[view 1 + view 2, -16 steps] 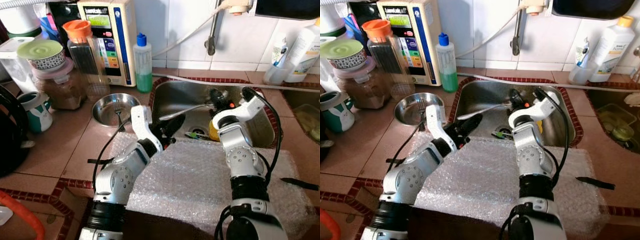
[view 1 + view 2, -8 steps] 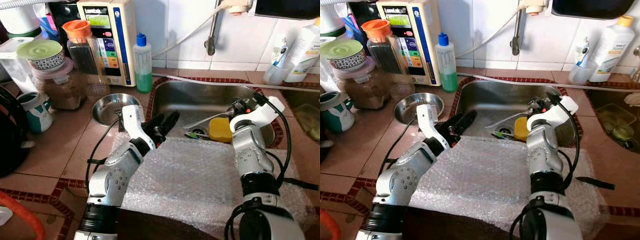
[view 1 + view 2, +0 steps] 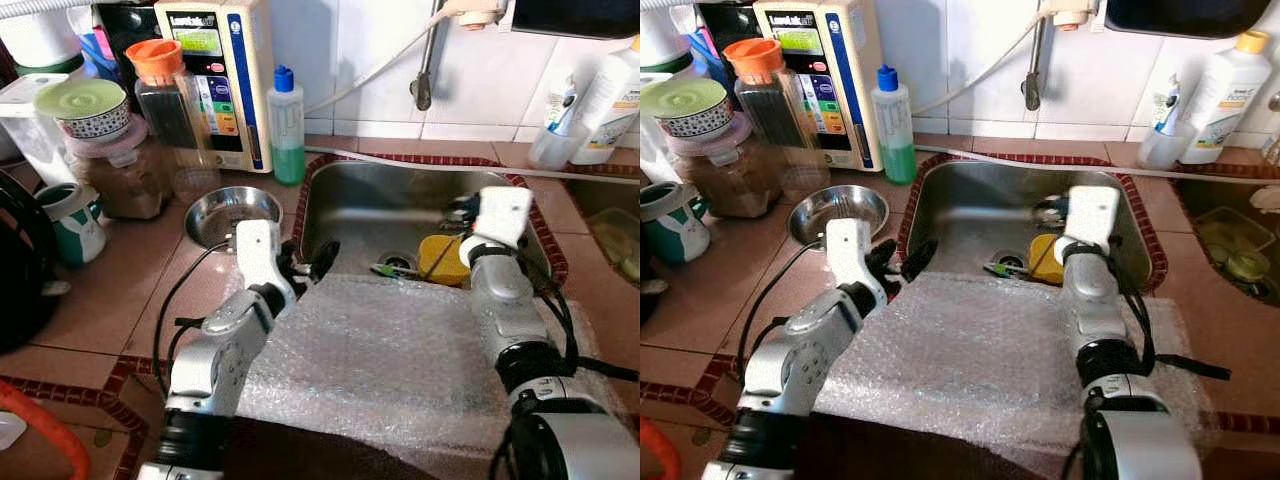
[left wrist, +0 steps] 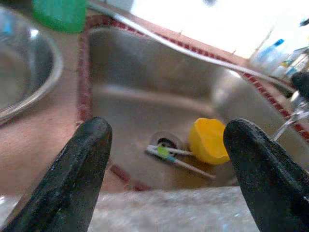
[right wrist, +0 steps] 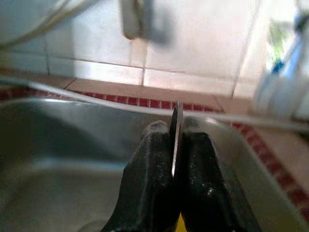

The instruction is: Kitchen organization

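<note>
My right gripper (image 5: pixel 175 145) has lifted a thin metal utensil (image 5: pixel 176 126) above the sink (image 3: pixel 400 190), pinched edge-on between closed fingers; utensil type unclear. Left gripper (image 4: pixel 164 159) has pulled back to the sink's near rim, fingers spread, empty. Yellow sponge (image 3: pixel 443 258) remains by the drain. Pickup looks done, placement next.

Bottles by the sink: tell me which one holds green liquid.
The clear blue-capped bottle beside the left sink corner holds green liquid; the white bottle with a yellow cap at right is opaque.
</note>
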Controlling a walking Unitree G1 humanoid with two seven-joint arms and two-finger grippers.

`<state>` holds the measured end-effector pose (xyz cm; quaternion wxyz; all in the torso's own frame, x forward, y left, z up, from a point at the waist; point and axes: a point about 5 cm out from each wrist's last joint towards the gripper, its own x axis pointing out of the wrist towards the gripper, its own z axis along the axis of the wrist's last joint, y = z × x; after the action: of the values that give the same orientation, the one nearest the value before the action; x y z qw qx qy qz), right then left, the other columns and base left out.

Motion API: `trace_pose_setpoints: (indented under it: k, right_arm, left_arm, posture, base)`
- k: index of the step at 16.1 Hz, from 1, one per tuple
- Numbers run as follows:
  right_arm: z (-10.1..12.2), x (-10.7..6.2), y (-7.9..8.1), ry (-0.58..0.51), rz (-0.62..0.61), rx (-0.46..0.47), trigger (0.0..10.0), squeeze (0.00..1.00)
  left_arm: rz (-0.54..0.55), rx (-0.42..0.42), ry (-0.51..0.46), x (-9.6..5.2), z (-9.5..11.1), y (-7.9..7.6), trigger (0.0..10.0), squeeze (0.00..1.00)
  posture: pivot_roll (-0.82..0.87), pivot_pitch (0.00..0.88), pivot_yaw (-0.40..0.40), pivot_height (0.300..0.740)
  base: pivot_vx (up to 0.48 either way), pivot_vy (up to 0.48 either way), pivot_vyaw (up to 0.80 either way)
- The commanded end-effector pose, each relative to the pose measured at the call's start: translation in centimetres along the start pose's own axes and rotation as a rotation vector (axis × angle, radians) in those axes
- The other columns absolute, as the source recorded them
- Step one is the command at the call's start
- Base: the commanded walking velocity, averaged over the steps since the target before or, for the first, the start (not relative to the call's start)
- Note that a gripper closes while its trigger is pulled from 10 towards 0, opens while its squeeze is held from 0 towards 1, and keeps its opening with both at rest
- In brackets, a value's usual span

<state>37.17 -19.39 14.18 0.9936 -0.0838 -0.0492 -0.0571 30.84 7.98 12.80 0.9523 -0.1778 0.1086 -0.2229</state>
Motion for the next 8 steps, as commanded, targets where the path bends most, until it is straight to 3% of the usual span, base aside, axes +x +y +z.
trace_pose_setpoints:
  k: [1,2,3,4,6,8]
  right_arm:
    - [0.5,0.3,-0.3,-0.029,-0.007,-0.076,0.0,0.00]
    - [0.2,0.3,-0.8,-0.017,-0.020,-0.107,0.0,0.00]
    - [-0.1,0.3,-1.2,0.001,-0.030,-0.124,4.1,0.00]
    - [-0.6,0.2,-1.3,0.018,-0.017,-0.170,10.0,0.00]
    - [-1.9,-0.2,-1.1,0.093,0.037,-0.248,10.0,0.00]
    - [-3.7,-0.7,-1.0,0.223,0.076,-0.227,10.0,0.00]
  left_arm:
    - [0.038,0.080,0.008,-0.1,-0.1,0.0,10.0,1.00]
    - [0.114,0.145,0.013,0.0,-0.1,0.6,10.0,1.00]
    - [0.171,0.167,0.016,0.0,0.0,1.0,10.0,0.00]
    - [0.183,0.135,0.047,0.1,0.0,1.3,10.0,0.00]
    - [0.135,0.150,0.057,0.1,0.3,1.0,10.0,0.00]
    - [0.069,0.193,0.023,-0.1,0.2,0.8,10.0,0.00]
  posture:
    - [0.02,0.000,0.051,0.740]
    - [0.02,0.000,0.051,0.740]
    - [0.02,0.000,0.048,0.740]
    - [0.02,0.000,0.045,0.740]
    - [0.03,0.000,0.043,0.740]
    - [0.03,0.000,0.041,0.740]
  base:
    - [0.000,0.000,0.00]
    - [0.000,0.000,0.00]
    - [0.000,0.000,0.00]
    - [0.000,0.000,0.00]
    - [0.000,0.000,0.00]
    - [0.000,0.000,0.00]
